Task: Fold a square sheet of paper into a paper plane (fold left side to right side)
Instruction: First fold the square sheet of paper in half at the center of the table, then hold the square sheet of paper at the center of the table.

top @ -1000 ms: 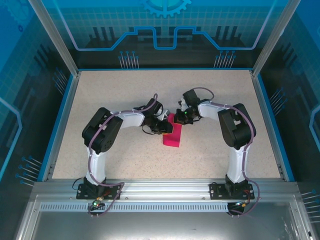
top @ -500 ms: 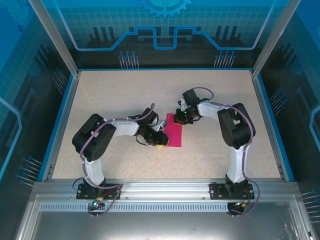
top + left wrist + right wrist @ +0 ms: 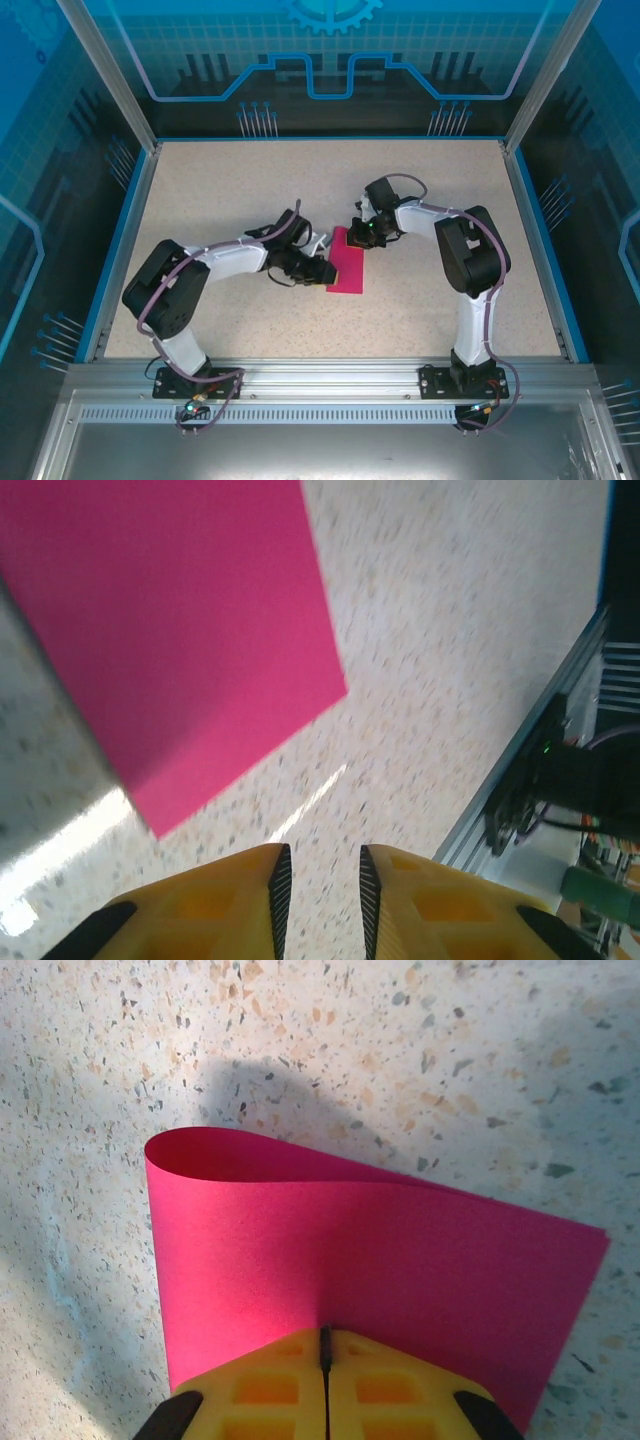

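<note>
Creasing the left-over-right fold looked to be the step in hand. The square sheet of paper [image 3: 348,272] lay doubled over near the middle of the counter [image 3: 430,190]. In the right wrist view its folded side [image 3: 180,1160] rose as a soft rounded loop, not a sharp line. To do it well, the loop probably wanted pressing flat from the pinned end outward in one slow stroke, keeping the free edges matched so the layers did not skew. The right end effector [image 3: 323,1345] was closed, its tips set on the sheet's far end, apparently pinning it down rather than pinching it. The left end effector [image 3: 320,865] had its fingers slightly parted with nothing between them. It hung low over bare counter just beside the sheet's left edge, toward the near corner, and was not touching the paper.
</note>
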You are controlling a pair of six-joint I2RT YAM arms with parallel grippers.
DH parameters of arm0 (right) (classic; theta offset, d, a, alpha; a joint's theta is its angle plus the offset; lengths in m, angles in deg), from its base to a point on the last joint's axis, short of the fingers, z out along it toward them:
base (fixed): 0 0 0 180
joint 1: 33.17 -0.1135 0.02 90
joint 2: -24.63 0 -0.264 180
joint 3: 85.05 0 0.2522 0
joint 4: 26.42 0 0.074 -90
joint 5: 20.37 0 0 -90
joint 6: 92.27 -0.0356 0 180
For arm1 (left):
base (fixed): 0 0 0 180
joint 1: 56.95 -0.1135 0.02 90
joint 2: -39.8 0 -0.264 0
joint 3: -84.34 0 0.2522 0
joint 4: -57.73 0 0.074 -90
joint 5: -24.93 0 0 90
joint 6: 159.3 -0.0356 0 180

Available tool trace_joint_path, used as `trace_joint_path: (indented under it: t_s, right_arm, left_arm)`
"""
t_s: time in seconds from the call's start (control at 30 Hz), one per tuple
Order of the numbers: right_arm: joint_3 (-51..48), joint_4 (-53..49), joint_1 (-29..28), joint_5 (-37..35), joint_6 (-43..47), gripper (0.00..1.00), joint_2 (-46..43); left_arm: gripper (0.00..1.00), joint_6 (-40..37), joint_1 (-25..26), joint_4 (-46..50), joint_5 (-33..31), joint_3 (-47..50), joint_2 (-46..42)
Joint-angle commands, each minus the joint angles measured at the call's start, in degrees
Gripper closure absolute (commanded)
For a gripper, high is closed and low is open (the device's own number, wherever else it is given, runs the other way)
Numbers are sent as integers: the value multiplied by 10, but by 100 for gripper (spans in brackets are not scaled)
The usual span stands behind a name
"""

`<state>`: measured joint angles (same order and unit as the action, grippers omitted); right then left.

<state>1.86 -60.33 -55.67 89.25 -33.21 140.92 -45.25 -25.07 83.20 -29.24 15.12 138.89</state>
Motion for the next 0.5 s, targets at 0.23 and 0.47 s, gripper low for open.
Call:
trace_joint_path:
  t_s: [0.23,0.47]
  right_arm:
    - [-3,-20,-1,-8,12,93,11]
    - [-2,-2,-1,8,-2,92,-1]
  left_arm:
    - [74,0,-10,4,-3,-118,131]
    - [74,-3,1,18,-16,-131,164]
